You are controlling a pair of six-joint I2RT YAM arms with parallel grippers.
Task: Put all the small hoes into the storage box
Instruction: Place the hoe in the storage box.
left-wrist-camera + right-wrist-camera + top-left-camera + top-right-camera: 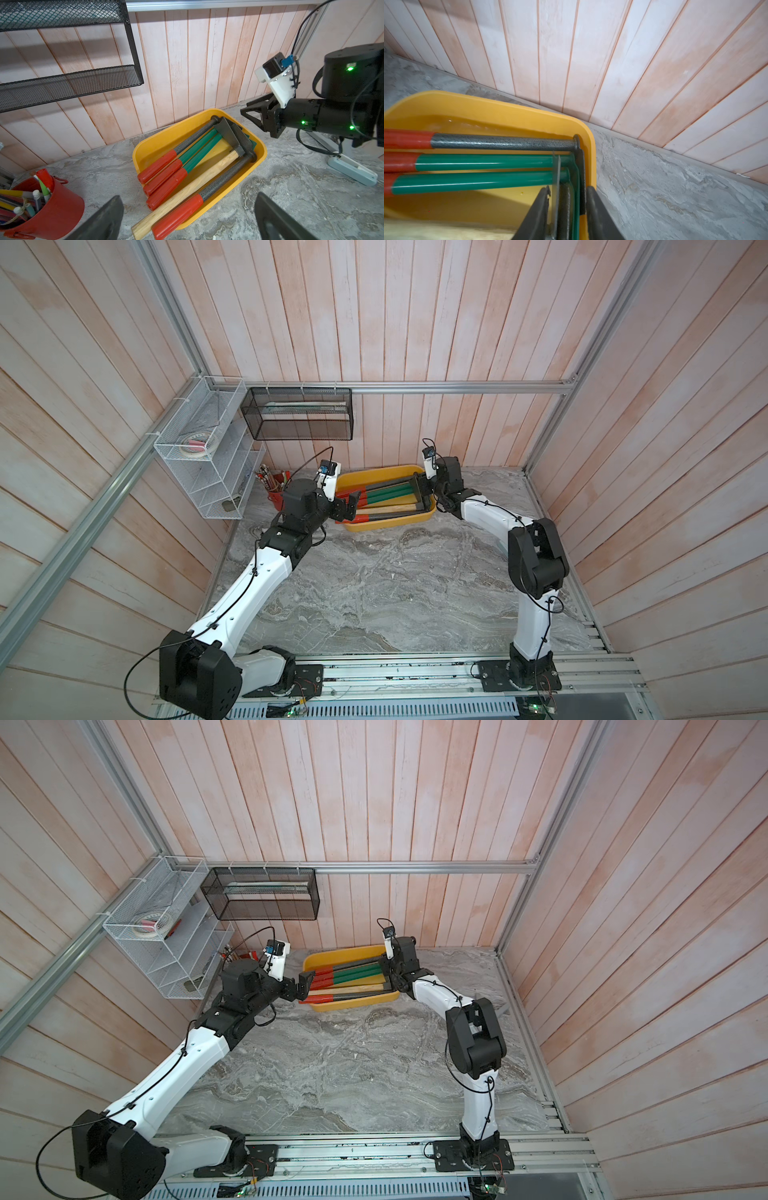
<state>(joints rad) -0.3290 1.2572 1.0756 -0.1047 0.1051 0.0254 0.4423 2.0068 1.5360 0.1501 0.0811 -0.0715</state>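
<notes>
At the far left, a white wire rack [199, 472] is fixed to the side wall, and a black mesh basket [299, 414] is hung from the rail on the back wall just beside it. Below them, a red bucket [60, 207] filled with pens is set on the grey marbled tabletop [374, 585]. The left gripper [348, 505] is held just off the left end of the storage box [158, 141], with its jaws spread wide and nothing between them. The yellow box is placed near the back wall. The small hoe [187, 190] is laid lengthwise in it among four red-gripped tools [158, 166], with its wooden handle end jutting over the left rim and its grey blade at the right end. There the right gripper [568, 191] is held in the air above the tool heads, its jaws parted partway with nothing between them. No grip can be made out.
</notes>
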